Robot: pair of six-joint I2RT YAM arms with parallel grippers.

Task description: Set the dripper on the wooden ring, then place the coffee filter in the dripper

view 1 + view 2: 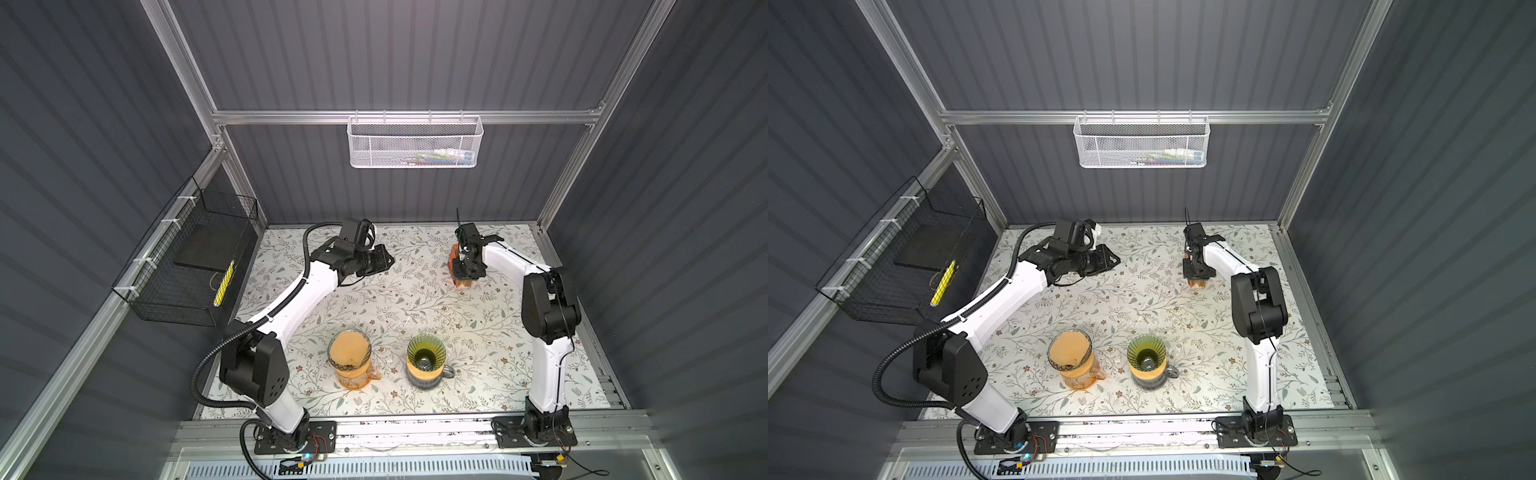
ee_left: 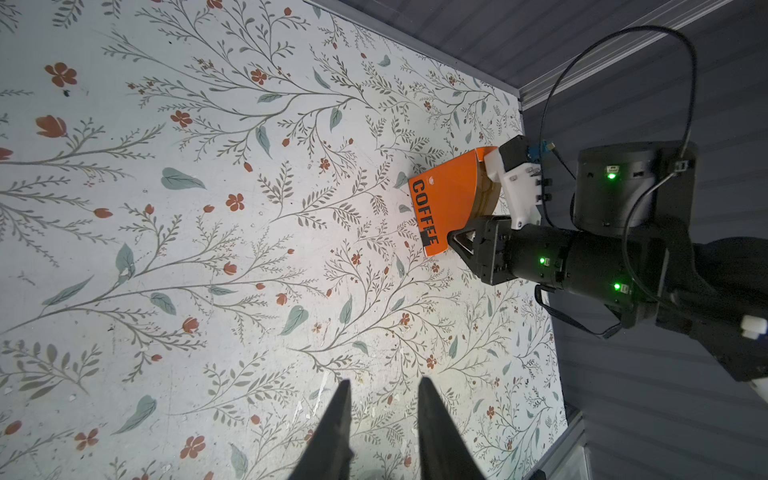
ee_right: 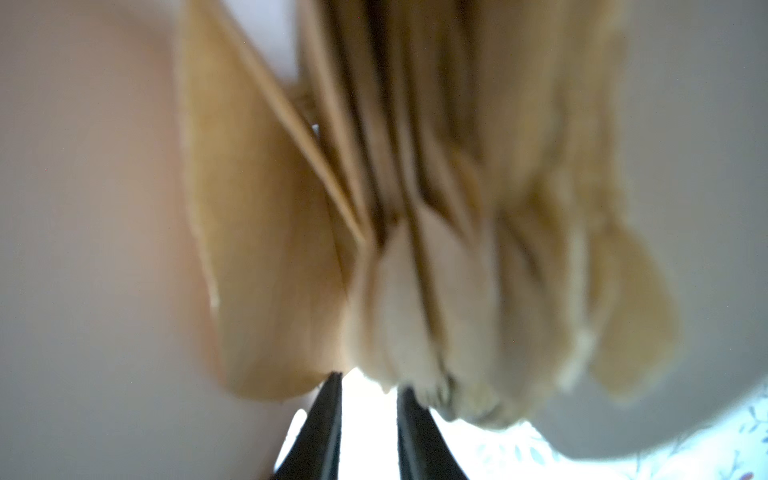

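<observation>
Coffee filters (image 3: 415,257) at parted right fingers (image 3: 325,428)

Two arms (image 1: 307,286) (image 1: 509,257), two baskets (image 1: 415,145) (image 1: 187,270), two drippers (image 1: 349,351) (image 1: 426,353) — and one orange filter box (image 2: 449,195).

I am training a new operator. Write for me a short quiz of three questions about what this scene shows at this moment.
1. True or false: the green dripper has no filter in it.
2. Fill in: the word printed on the orange box is ___.
3. What is between the fingers of the left gripper? A. a filter B. nothing C. a spoon

Key: 1 true; 2 COFFEE; 3 B.
</observation>
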